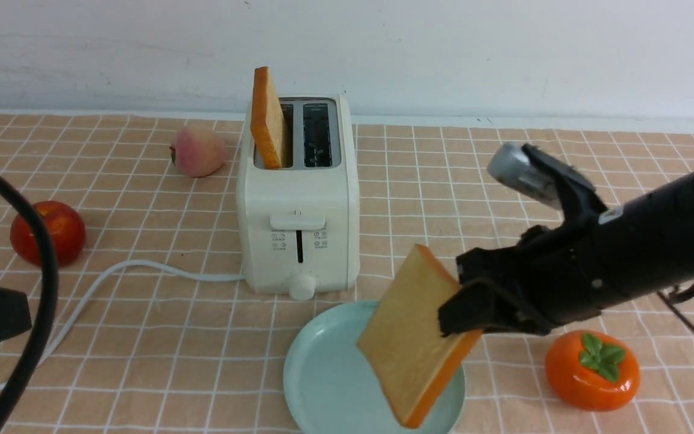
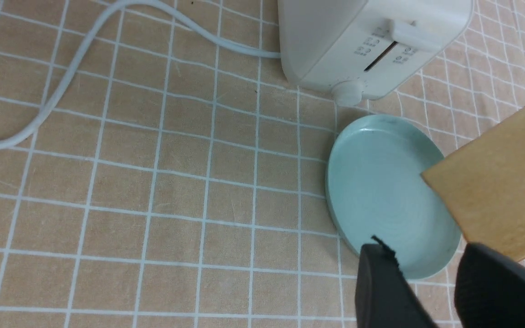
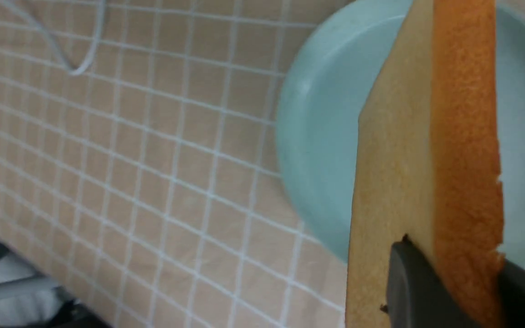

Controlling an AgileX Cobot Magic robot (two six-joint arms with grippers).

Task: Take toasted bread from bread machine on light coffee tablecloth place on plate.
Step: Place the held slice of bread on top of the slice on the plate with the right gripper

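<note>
Presently, the right claw (image 1: 461,313) pinches one toasted bread slice (image 1: 410,337), held tilted over the plate (image 1: 323,367). The second slice (image 1: 268,117) stands in the left slot of the bread machine (image 1: 299,205), behind the plate. The left claw (image 2: 422,255) is spread, gripping nothing. A persimmon (image 1: 591,369) lies near the plate; the apple (image 1: 49,232) and peach (image 1: 198,150) lie well apart on the light coffee tablecloth (image 1: 503,181).

The right arm's fingers (image 1: 462,308) pinch a tilted toast slice (image 1: 408,342) above the plate (image 1: 321,375).
</note>
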